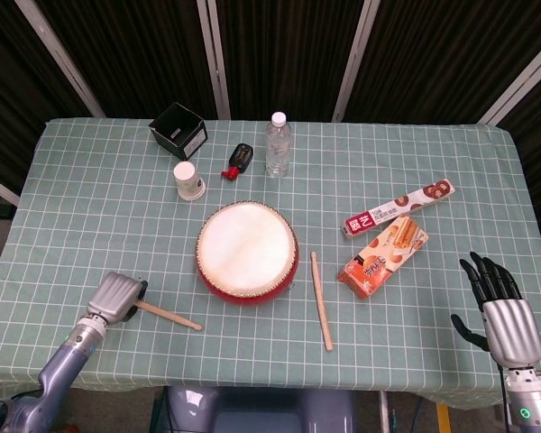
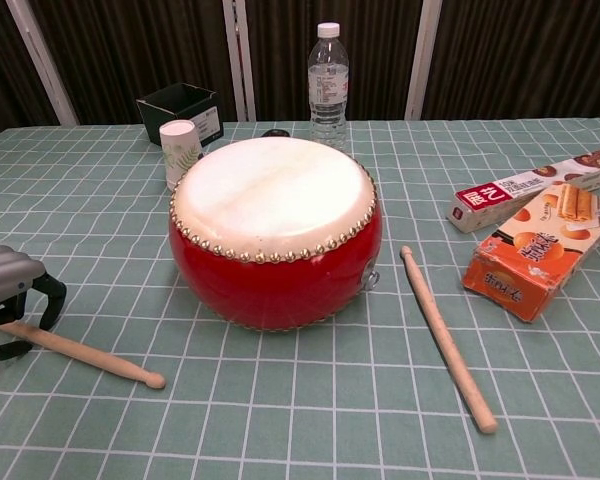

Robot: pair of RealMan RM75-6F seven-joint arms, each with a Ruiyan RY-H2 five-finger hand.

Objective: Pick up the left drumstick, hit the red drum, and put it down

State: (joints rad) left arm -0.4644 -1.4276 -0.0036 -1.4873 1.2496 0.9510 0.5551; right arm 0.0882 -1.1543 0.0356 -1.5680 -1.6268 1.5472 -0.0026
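Note:
The red drum (image 1: 247,253) with its pale skin (image 2: 275,190) stands at the table's middle. The left drumstick (image 1: 167,315) (image 2: 90,355) lies flat on the checked cloth to the drum's front left, tip toward the drum. My left hand (image 1: 115,297) sits over the stick's butt end; in the chest view its dark fingers (image 2: 50,298) curve down on either side of the stick without visibly clamping it. My right hand (image 1: 500,307) hovers at the table's front right edge, fingers spread, holding nothing.
A second drumstick (image 1: 321,300) lies right of the drum. An orange snack box (image 1: 386,256) and a long red-and-white box (image 1: 399,207) sit further right. Behind the drum are a paper cup (image 1: 188,179), a black box (image 1: 178,131), a water bottle (image 1: 278,144) and a small black-and-red object (image 1: 238,160).

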